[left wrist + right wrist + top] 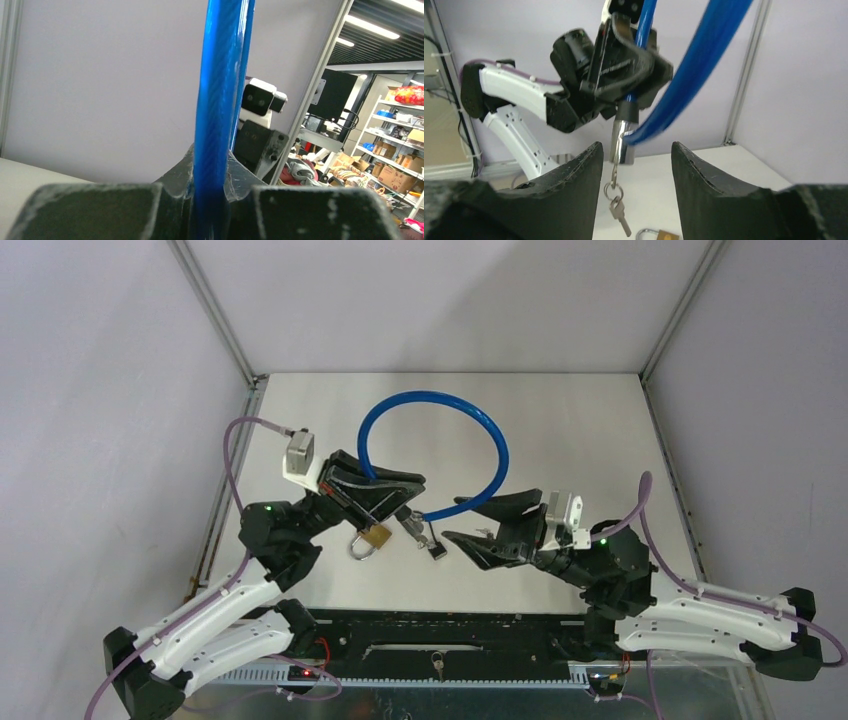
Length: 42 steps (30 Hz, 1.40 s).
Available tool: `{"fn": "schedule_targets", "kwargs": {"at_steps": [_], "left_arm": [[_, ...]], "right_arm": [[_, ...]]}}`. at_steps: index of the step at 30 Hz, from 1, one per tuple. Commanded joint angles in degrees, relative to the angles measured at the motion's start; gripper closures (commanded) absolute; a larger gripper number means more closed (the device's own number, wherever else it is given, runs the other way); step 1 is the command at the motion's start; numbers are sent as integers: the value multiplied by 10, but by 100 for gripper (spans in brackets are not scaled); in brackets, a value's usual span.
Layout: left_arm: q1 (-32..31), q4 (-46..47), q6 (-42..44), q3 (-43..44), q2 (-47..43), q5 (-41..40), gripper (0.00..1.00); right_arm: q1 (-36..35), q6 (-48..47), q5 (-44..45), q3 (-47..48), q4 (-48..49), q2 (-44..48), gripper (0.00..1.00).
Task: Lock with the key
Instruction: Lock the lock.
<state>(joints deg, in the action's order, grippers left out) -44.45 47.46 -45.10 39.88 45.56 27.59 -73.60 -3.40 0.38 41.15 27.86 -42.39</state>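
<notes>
Key (pixel 614 175), apparently seated in the lock barrel (pixel 623 142), hangs at frame centre with its long axis vertical; it sits straight ahead of the right gripper (pixel 636 150), whose fingers are spread wide; the left gripper (pixel 398 492) is clamped on the blue cable (pixel 220 100).

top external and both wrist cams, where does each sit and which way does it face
Top external: above and behind the bases, looking down on the table; both arms, left claw, right claw show.
Left wrist: on left arm, looking along its fingers, shut on the blue cable.
Right wrist: on right arm, facing the left arm between its open fingers.
Shared: all see the blue cable.
</notes>
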Motion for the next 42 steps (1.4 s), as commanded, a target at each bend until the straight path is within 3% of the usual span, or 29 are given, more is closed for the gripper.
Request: {"fn": "schedule_targets", "kwargs": {"at_steps": [1, 10, 21, 34, 42], "left_arm": [[2, 58, -17, 27, -13, -10, 100], [2, 93, -37, 31, 4, -9, 100], [2, 97, -37, 26, 4, -9, 100], [2, 104, -37, 23, 3, -13, 100], [2, 107, -36, 25, 5, -13, 100]], "right_arm": [[1, 23, -26, -29, 24, 2, 45], [1, 50, -22, -37, 65, -49, 50], [1, 66, -35, -37, 95, -76, 64], [1, 75, -43, -37, 98, -89, 69], [1, 75, -46, -37, 90, -93, 90]]}}
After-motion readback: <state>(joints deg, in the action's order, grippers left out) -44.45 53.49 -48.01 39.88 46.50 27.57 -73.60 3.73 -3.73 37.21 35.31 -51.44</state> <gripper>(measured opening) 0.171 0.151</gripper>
